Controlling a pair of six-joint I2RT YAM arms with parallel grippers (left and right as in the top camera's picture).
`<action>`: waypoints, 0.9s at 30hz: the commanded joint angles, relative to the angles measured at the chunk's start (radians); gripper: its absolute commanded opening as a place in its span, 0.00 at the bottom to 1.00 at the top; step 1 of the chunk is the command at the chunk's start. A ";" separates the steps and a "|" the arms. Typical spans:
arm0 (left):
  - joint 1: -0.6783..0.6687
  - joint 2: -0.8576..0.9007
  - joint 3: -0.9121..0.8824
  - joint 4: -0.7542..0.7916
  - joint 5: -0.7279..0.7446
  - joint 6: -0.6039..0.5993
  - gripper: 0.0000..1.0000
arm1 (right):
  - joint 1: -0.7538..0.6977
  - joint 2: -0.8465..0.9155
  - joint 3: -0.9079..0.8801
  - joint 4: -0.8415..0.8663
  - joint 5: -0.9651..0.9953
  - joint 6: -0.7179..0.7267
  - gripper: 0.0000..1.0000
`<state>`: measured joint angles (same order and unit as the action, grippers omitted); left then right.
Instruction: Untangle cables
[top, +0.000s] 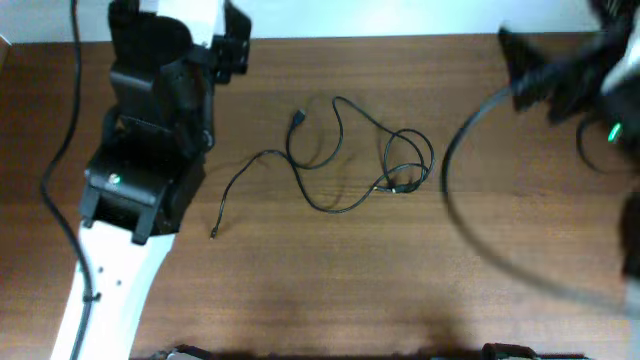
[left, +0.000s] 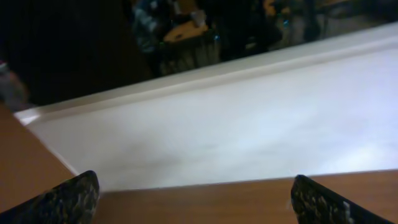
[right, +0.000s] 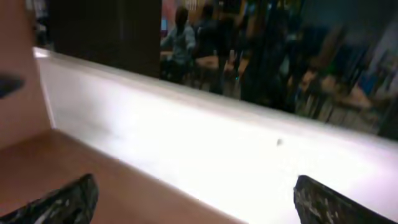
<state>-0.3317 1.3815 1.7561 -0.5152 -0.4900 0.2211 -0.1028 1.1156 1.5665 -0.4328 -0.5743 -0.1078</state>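
Observation:
Thin black cables (top: 345, 150) lie tangled on the brown table (top: 320, 280) in the overhead view, with a knot of loops (top: 405, 170) at the right and loose plug ends at the upper left (top: 298, 118) and lower left (top: 214, 233). My left gripper (left: 196, 199) is open and empty, pointing at the table's far edge, well left of the cables. My right gripper (right: 196, 199) is open and empty at the far right, blurred in the overhead view. Neither wrist view shows the cables.
A white wall or ledge (left: 249, 124) runs along the table's far edge. A thick black lead (top: 470, 220) from the right arm curves over the table right of the cables. The left arm (top: 150, 130) covers the left side.

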 joint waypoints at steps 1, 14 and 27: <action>0.101 -0.209 -0.064 -0.018 0.040 -0.004 0.99 | 0.004 -0.409 -0.283 0.172 0.142 0.119 0.99; 0.473 -0.458 -0.776 0.296 0.883 -0.370 0.99 | 0.216 0.008 -0.410 -0.129 0.019 0.129 0.99; 0.363 -0.439 -0.776 0.357 0.803 -0.280 0.99 | 0.378 0.463 -0.451 -0.059 0.822 1.675 0.99</action>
<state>0.0330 0.9478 0.9794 -0.1516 0.3519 -0.0914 0.2749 1.5898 1.1210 -0.4961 0.1436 1.1717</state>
